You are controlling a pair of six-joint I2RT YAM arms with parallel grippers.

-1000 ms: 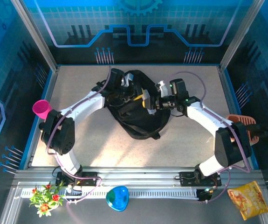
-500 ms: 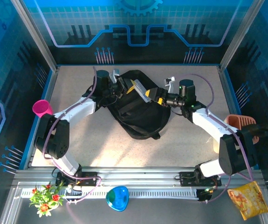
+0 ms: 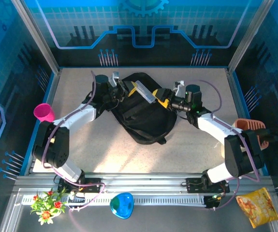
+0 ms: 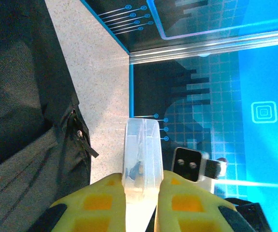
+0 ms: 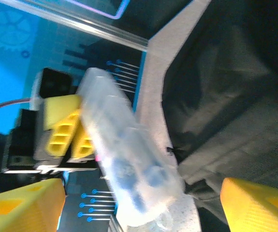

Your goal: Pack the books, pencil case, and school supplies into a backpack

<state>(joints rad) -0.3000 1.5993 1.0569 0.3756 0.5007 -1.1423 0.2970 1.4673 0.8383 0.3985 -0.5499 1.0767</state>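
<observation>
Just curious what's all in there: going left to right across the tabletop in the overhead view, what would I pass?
pink cup → left gripper → clear pencil case → right gripper → orange slotted object

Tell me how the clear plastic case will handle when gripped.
The clear case looks rigid: it holds its shape in the left tool, so probably no flop. Its smooth plastic may slip. Held by one end, it could pivot.
</observation>
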